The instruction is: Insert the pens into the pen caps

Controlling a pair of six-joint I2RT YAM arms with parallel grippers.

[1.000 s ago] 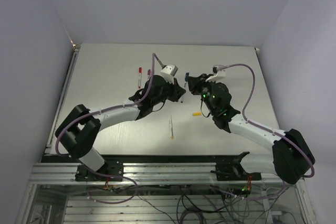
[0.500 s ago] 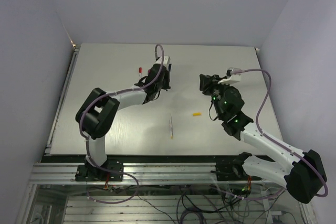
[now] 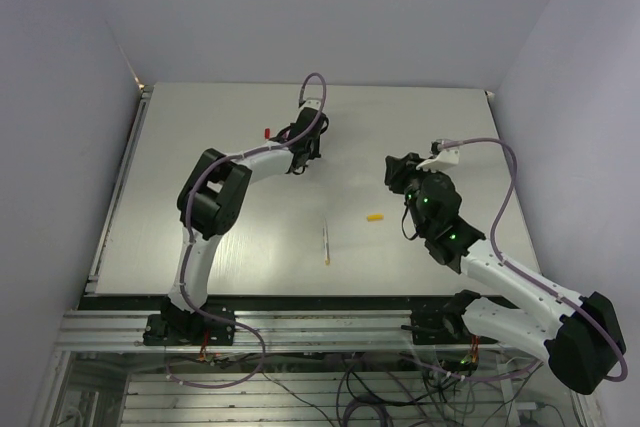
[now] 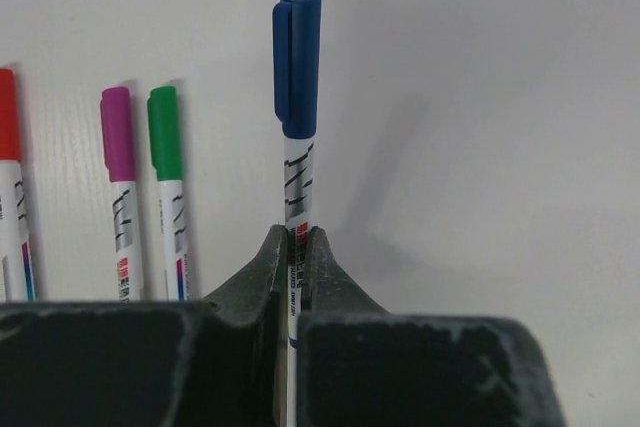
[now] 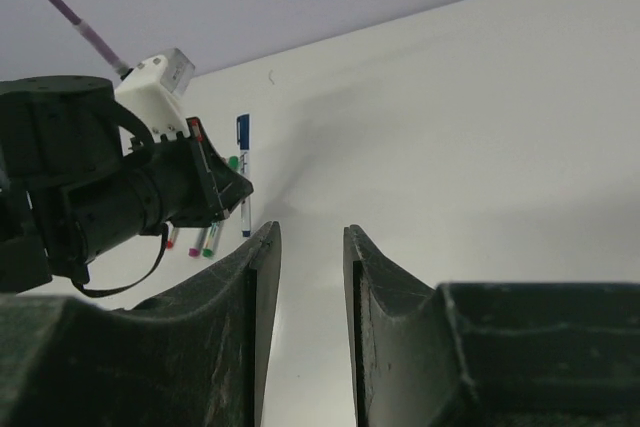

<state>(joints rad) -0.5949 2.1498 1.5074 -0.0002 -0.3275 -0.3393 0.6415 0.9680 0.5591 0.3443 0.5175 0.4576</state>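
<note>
My left gripper (image 4: 296, 237) is shut on a white pen wearing a blue cap (image 4: 297, 62), held low over the table at the far middle (image 3: 300, 152). Left of it lie three capped pens side by side: green (image 4: 165, 132), magenta (image 4: 117, 137) and red (image 4: 8, 127); the red cap (image 3: 268, 132) also shows from above. An uncapped pen (image 3: 326, 243) lies alone at the table's middle, with the yellow cap (image 3: 375, 216) loose to its right. My right gripper (image 5: 312, 232) is open and empty, raised at the right (image 3: 393, 169), apart from the blue-capped pen (image 5: 243, 137).
The white table (image 3: 200, 237) ends at a metal rail on the left (image 3: 120, 187) and at the frame in front. Purple cables loop off both wrists. Grey walls stand behind and at both sides.
The two grippers were together at the table's middle. My left gripper has carried the blue-capped pen to the far left beside the capped pens. My right gripper has drawn back to the right.
</note>
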